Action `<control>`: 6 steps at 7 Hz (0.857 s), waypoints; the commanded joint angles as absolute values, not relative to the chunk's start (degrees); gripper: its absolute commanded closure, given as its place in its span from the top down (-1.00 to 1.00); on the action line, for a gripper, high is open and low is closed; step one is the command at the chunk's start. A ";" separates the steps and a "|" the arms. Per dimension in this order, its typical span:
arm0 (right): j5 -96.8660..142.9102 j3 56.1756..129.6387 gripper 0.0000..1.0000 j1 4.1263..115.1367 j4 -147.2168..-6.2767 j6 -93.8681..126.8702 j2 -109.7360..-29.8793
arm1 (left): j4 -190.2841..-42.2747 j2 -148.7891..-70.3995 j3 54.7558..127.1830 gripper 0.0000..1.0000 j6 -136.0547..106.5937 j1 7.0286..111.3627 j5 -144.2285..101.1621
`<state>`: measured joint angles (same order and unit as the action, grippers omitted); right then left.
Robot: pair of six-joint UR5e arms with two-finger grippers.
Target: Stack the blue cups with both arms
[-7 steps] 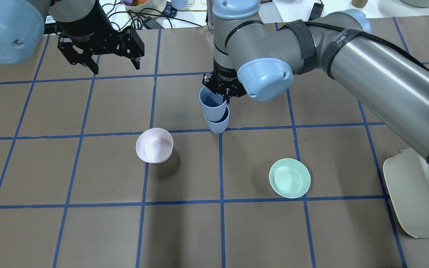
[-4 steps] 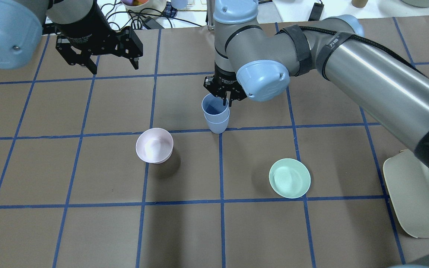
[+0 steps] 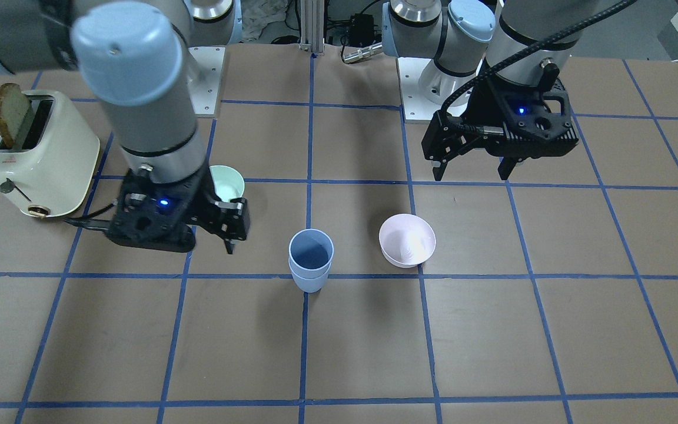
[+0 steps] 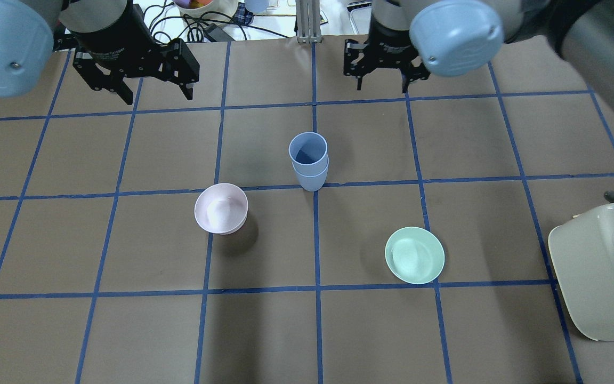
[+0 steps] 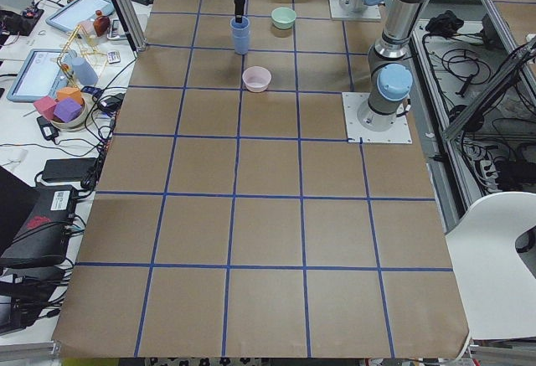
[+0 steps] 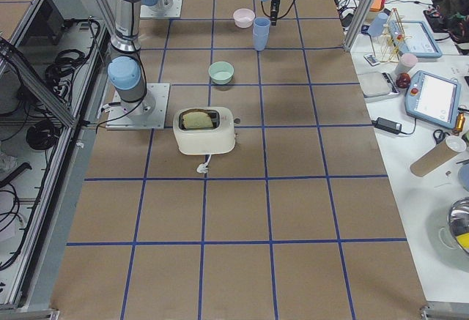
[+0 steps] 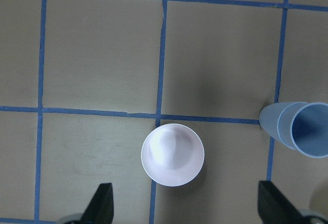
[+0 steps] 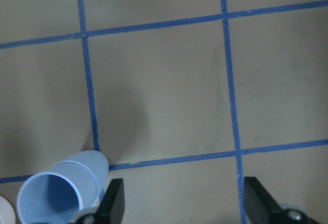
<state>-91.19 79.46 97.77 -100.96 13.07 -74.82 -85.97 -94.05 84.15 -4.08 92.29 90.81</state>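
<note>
Jaws on your left gripper (image 4: 156, 94) stand wide open and hold nothing. Those on your right gripper (image 4: 382, 83) are spread apart and empty too. The two blue cups (image 4: 309, 161) are nested one inside the other and stand upright on the table. They sit between the two grippers, apart from both and free of any finger. In the right wrist view the stack shows just outside one open finger. In the left wrist view it lies off to one side, beyond the far finger.

Your main risk, as I judge it, is a knock. The stack is tall and narrow, so a low sweep of the right arm past it could clip the upper rim and tip it. The pink bowl (image 4: 220, 208) sits straight ahead between the left jaws, so a careless drop there would strike it. Whether the upper cup has seated fully I cannot tell; if it sits crooked, a jolt might pop it loose.

Counted:
- two blue cups
- one pink bowl
- one green bowl (image 4: 414, 255)
- one toaster (image 4: 589, 277)
- two grippers
</note>
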 commanded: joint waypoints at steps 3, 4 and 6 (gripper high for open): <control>-91.59 85.95 1.00 90.97 -95.09 -2.10 -85.16 | -85.87 -94.04 84.02 1.00 -3.87 92.28 91.14; -91.50 86.31 1.00 90.97 -96.49 -2.28 -85.34 | -85.87 -94.04 84.02 1.00 -4.39 92.29 91.06; -91.49 86.31 1.00 90.97 -96.50 -2.02 -85.43 | -85.87 -94.04 84.02 1.00 -4.48 92.29 91.05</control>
